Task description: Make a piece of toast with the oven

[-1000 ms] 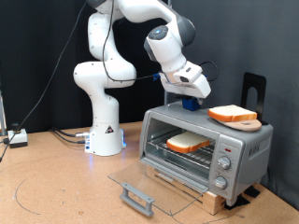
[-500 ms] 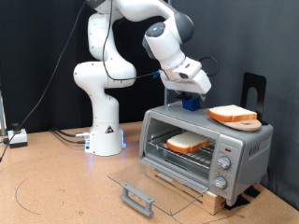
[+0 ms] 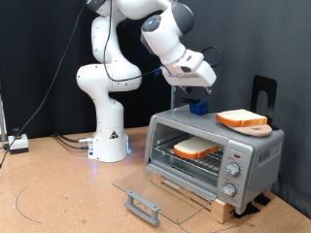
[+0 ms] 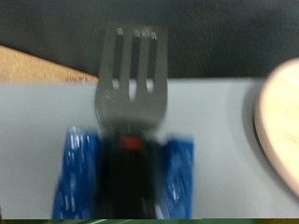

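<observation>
The silver oven [image 3: 248, 155] stands at the exterior view's right with its glass door [image 3: 146, 184] folded down open. One piece of toast [image 3: 194, 149] lies on the wire rack inside. A second slice [image 3: 241, 118] rests on a round wooden board on the oven's top. My gripper [image 3: 191, 80] hangs above the oven's top, over a small blue block [image 3: 199, 108]. In the wrist view my gripper [image 4: 131, 177] is open above the black handle of a slotted metal spatula [image 4: 135, 75], which stands in the blue block on the grey oven top [image 4: 215, 121].
The round wooden board [image 4: 280, 121] sits at one side of the oven top. The door's grey bar handle [image 3: 144, 206] sticks out over the table in front. A black stand [image 3: 264, 92] rises behind the oven. The robot base [image 3: 109, 136] stands at the exterior view's left.
My gripper has risen above the blue block on the oven top. The toast, board and oven door have not moved.
</observation>
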Robot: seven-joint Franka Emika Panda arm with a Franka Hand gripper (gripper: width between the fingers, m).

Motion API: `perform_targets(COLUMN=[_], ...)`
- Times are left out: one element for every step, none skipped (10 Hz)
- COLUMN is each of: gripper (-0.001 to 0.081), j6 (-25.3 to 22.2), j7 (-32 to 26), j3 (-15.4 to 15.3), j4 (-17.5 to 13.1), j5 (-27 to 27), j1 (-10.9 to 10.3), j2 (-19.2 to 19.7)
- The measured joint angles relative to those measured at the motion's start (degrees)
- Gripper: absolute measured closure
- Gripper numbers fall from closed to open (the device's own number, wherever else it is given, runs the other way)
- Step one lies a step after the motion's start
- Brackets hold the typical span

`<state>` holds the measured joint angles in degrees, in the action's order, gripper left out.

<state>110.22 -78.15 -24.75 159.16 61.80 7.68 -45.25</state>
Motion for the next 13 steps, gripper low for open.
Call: perform_targets(gripper=[-0.0003, -0.0003, -0.0003, -0.0003, -0.0003, -0.0003, -0.0003, -0.0003, -0.0003, -0.0003, -0.0003, -0.0003, -0.0003], j6=[-0.27, -0.65, -1.04, -1.93, -2.91, -4.17, -5.01, -5.23, -5.28, -5.28, -5.28, -5.45, -5.45], j7=[-1.48, -2.54, -2.99, -3.13, -3.3, -3.71, -4.64, -5.91, -7.22, -8.24, -8.75, -9.2, -9.2], j3=[1.55, 3.14, 4.69, 6.23, 7.66, 9.12, 10.68, 12.21, 13.71, 15.06, 16.15, 16.64, 16.53], j4=[0.03, 0.03, 0.0, -0.15, -0.41, -0.79, -1.24, -1.62, -2.06, -2.6, -3.23, -4.3, -4.22], j5=[-1.47, -2.93, -4.41, -6.36, -8.57, -10.8, -12.53, -13.67, -14.82, -16.09, -17.59, -18.22, -18.21], j1=[1.4, 2.74, 4.07, 5.59, 7.04, 8.44, 9.67, 10.72, 11.77, 12.87, 13.99, 14.67, 14.64], j2=[0.45, 0.87, 1.36, 1.98, 2.76, 3.83, 5.03, 6.26, 7.5, 8.73, 9.99, 11.88, 11.83])
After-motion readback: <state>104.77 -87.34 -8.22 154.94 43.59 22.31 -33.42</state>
